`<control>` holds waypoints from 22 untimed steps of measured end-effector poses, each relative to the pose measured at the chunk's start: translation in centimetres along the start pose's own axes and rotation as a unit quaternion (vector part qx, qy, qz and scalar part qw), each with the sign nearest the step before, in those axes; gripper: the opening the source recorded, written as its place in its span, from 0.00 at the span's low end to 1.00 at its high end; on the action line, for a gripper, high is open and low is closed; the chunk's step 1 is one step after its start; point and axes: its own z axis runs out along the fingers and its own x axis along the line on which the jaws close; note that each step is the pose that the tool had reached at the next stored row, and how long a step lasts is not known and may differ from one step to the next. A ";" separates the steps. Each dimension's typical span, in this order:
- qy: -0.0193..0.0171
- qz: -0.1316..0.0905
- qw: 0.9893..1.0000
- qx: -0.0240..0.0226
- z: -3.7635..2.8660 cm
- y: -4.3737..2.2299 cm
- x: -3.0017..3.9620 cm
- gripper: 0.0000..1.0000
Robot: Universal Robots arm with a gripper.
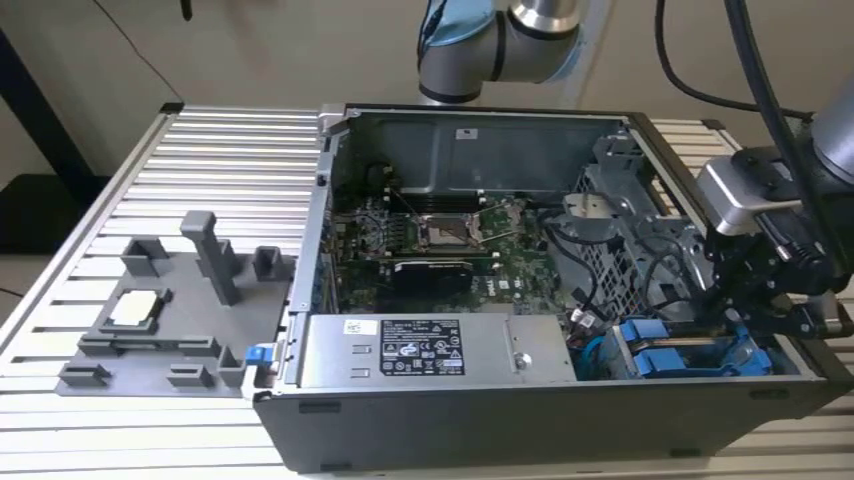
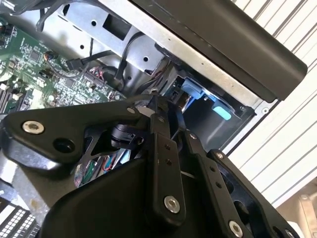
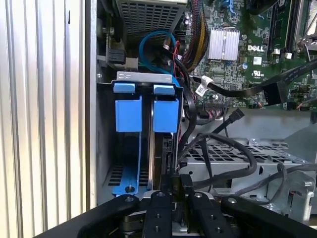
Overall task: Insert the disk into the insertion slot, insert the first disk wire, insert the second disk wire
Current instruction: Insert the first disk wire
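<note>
The fingers (image 3: pixel 159 203) of the gripper (image 3: pixel 175 192) are pinched tight on what looks like the small black plug of a disk wire (image 3: pixel 176 182). The plug is right at the near end of the disk (image 3: pixel 165 115), which already sits in the insertion slot (image 3: pixel 148 77), at the exterior view's right. I think the plug could go in crooked and jam or bend if it is tipped. The loose black cables (image 3: pixel 223 163) just beside it could also catch on the gripper and get pulled. From the exterior view's left, the grey tray (image 1: pixel 180 300) on the table (image 1: pixel 214 140) holds a small square chip (image 1: pixel 138 308) and some grey posts. The open computer case (image 1: pixel 400 430) holds a green board (image 1: pixel 400 235) and a silver box (image 1: pixel 420 350). The slot's cage holds the disk and a second blue frame (image 3: pixel 128 113), side by side
</note>
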 end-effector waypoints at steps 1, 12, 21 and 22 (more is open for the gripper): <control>0.000 0.001 1.000 0.000 0.03 0.01 0.09 0.19; 0.002 0.017 1.000 0.002 0.86 -0.16 0.24 0.19; 0.001 0.017 1.000 0.002 -0.44 -0.26 0.10 0.27; 0.001 0.017 1.000 0.002 -0.67 -0.28 0.08 0.27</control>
